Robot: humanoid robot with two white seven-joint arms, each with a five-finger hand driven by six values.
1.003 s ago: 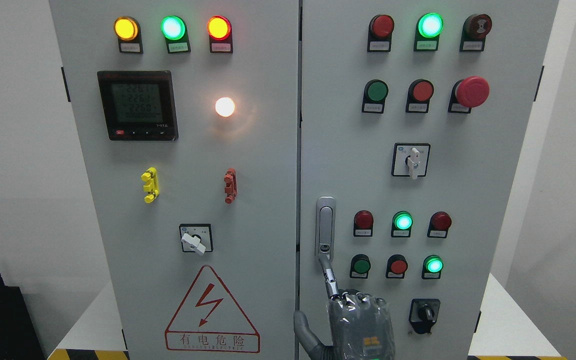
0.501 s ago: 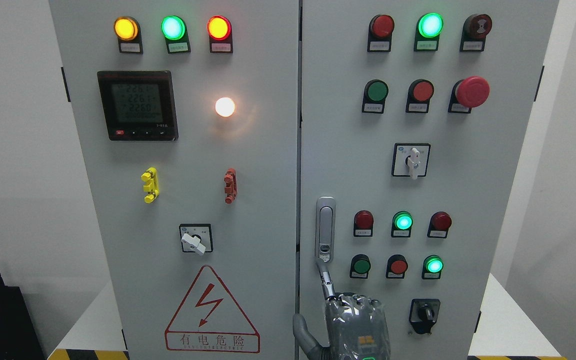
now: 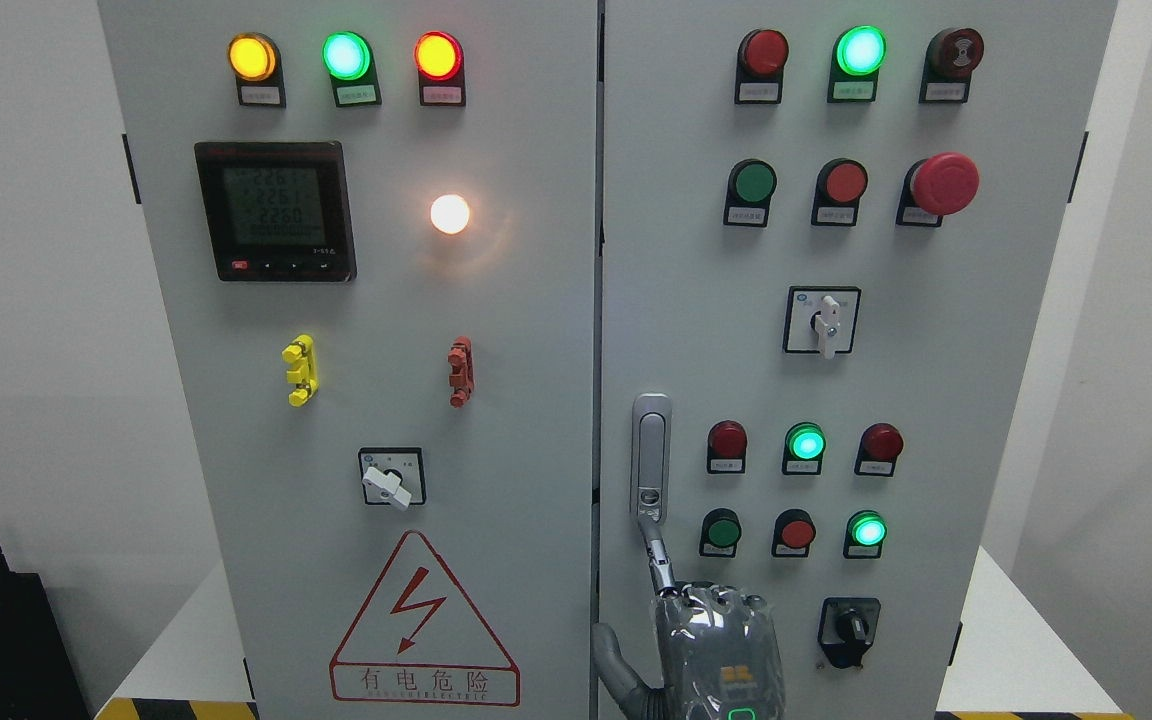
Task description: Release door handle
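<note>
Right hand (image 3: 711, 640) at bottom centre: index finger (image 3: 658, 560) extended, tip touching door handle (image 3: 650, 458) lower end; other fingers curled, grasping nothing. Handle lies at 11 o'clock from hand, long axis vertical, on right cabinet door (image 3: 996, 380). Left hand not visible.

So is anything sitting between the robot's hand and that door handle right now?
Nothing visible does. One extended finger of the hand reaches the lower end of the door handle; the nearest buttons sit off to its right.

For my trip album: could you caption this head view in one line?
Robot's right hand points one finger at the handle's lower end on a lamp-studded door.
</note>
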